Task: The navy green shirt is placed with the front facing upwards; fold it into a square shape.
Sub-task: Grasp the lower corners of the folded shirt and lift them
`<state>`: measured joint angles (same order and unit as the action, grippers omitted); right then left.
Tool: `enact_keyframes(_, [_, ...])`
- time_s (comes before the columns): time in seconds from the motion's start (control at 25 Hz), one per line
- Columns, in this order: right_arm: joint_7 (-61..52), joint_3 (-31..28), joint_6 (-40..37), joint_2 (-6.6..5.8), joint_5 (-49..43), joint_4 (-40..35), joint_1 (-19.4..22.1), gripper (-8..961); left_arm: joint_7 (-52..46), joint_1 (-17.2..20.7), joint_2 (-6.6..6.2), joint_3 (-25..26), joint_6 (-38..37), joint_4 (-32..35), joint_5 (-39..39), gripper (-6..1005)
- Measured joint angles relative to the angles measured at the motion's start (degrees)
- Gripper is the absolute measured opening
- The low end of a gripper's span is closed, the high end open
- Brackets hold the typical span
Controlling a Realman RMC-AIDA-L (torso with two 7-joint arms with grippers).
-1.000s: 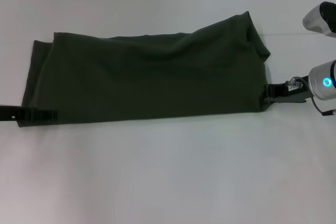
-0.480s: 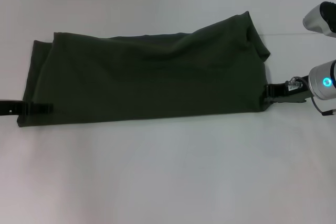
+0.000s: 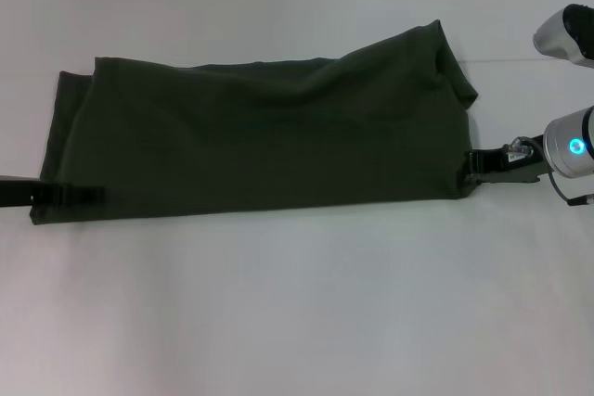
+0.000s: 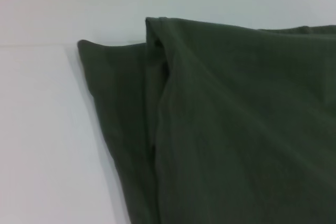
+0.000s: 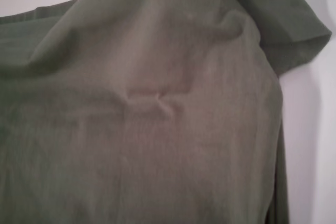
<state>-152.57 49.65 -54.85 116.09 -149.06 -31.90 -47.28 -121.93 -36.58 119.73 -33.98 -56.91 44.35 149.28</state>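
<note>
The navy green shirt [image 3: 260,136] lies mid-frame on the white bench [image 3: 297,303], long axis left-right. The left claw [image 3: 70,195] and right claw [image 3: 475,163] meet its 2 lower corners; the left is open, but I cannot tell the right's grip.

Your head camera looks forward and down from high over the white table [image 3: 297,322], taking in the whole navy green shirt [image 3: 260,136], your two wrist cameras sit low and close at its opposite ends, each sharing shirt cloth and white table with the head view.
</note>
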Motion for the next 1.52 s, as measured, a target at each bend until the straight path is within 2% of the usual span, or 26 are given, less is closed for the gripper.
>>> enact_keyframes(0.88, [0.0, 0.01, -0.13, 0.08, 0.0, 0.0, 0.33, 17, -1.08, 0.0, -0.2, -0.31, -2.05, 0.21, 0.7, 852])
enact_keyframes(1.08, [0.0, 0.01, -0.22, 0.08, 0.0, -0.03, 0.46, 17, -1.91, 0.04, -0.34, 0.08, -1.64, 0.41, 0.67, 656])
enact_keyframes(1.52, [-0.01, 0.01, -0.3, -0.01, 0.0, -0.38, 0.4, 18, -1.75, -0.15, -0.38, -0.5, -1.62, 0.22, 0.82, 412])
